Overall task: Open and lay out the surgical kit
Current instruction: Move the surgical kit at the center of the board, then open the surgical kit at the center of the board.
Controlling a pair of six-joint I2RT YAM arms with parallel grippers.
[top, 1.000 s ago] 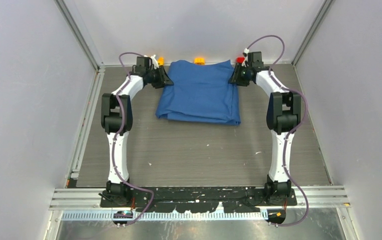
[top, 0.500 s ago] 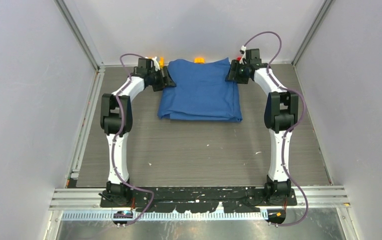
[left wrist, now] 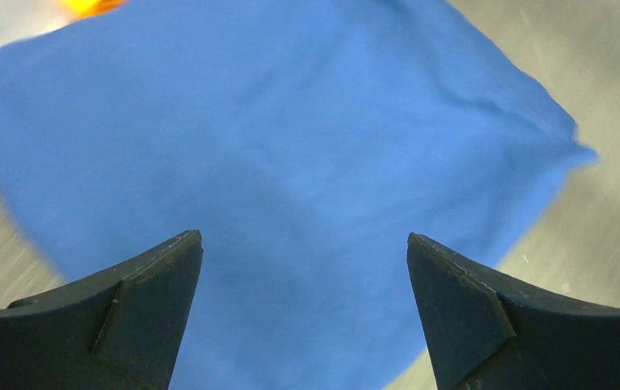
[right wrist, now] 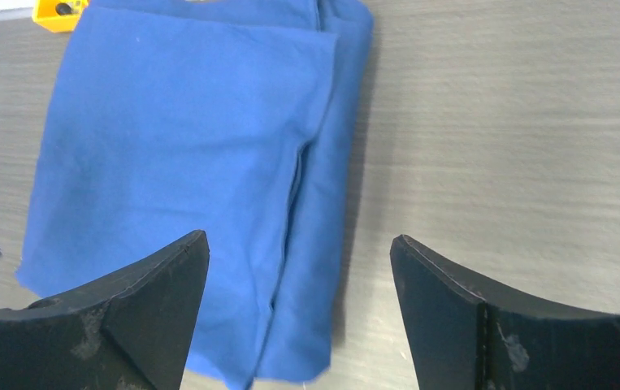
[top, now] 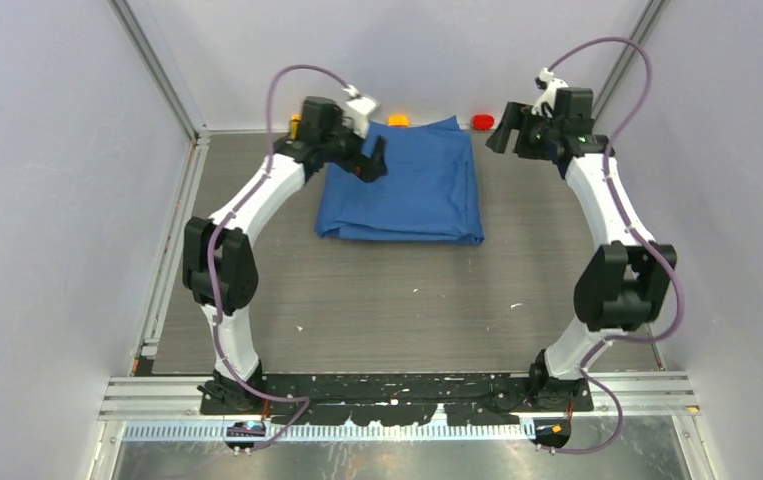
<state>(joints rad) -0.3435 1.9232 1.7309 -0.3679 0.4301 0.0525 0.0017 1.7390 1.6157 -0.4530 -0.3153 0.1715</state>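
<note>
The surgical kit shows only as its blue cloth wrap (top: 407, 185), folded flat into a rectangle at the far middle of the table. My left gripper (top: 372, 160) hangs open above the wrap's far left part. In the left wrist view the cloth (left wrist: 290, 146) fills the space under the left gripper (left wrist: 305, 244), and nothing sits between its fingers. My right gripper (top: 504, 130) is raised, open and empty, just right of the wrap's far right corner. In the right wrist view the right gripper (right wrist: 298, 244) sits over the layered edge of the cloth (right wrist: 184, 162).
An orange block (top: 398, 121) and a red block (top: 482, 122) sit at the back wall behind the wrap. A yellow block (top: 295, 125) peeks out beside the left arm. Grey walls close in the table (top: 387, 300) on three sides.
Both grippers rose from the wrap's far corners and opened wide. The left one moved right over the cloth and the right one drew off to the right. The cloth lies flat.
</note>
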